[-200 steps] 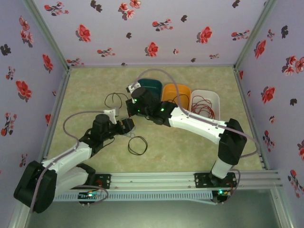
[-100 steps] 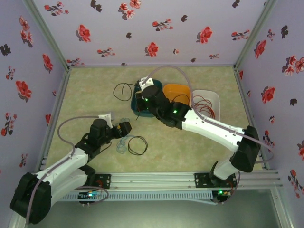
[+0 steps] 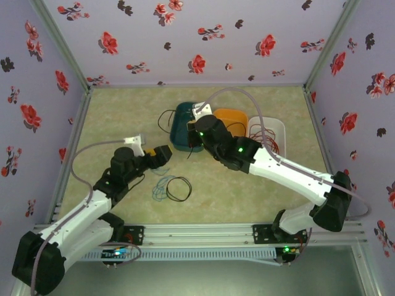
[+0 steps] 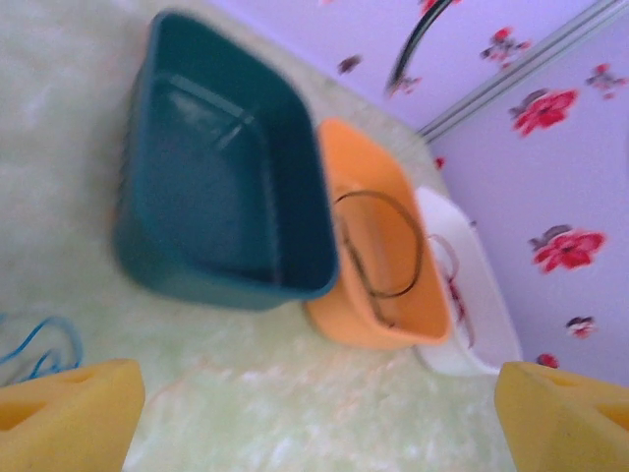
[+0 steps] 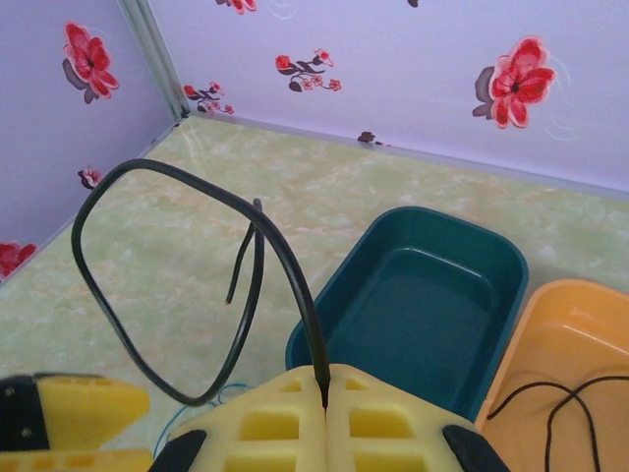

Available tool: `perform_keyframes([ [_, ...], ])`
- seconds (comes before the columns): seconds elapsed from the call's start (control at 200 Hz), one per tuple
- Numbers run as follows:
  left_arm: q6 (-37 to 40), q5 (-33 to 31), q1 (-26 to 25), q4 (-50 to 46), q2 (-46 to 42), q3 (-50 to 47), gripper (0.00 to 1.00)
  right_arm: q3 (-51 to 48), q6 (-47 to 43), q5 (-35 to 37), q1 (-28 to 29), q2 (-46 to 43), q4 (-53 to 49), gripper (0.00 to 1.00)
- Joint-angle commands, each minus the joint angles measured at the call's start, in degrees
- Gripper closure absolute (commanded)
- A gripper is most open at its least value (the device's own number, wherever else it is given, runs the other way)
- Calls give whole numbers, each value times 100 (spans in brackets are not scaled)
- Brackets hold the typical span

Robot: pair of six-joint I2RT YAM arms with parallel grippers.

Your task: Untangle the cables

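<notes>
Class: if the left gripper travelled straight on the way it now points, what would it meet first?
The left gripper would probably meet the near wall of the teal tray first. The orange tray beside it lies close to that line, so depth leaves doubt.

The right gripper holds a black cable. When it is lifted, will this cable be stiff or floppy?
Probably springy, not limp: from the shut right gripper the black cable runs out in an open loop that holds a round curve. It looks very thin, so it is likely light. Its loose end may swing and snag.
</notes>
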Motion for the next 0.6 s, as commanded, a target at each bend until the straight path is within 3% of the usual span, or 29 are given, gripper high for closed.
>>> perform_keyframes([
  [0.0, 308, 210, -61, 435, 109, 444, 6, -55, 207, 320, -47, -229, -345, 100],
  [0.09, 349, 210, -72, 476, 224, 577, 1, -58, 326, 524, -118, -333, -558, 100],
  [0.3, 300, 41, -72, 615, 422, 592, 0, -172, 535, 935, -478, -642, -1003, 100],
  [0.595, 437, -443, -72, 63, 298, 552, 0, -533, 1013, 526, -1844, -860, -1531, 100],
])
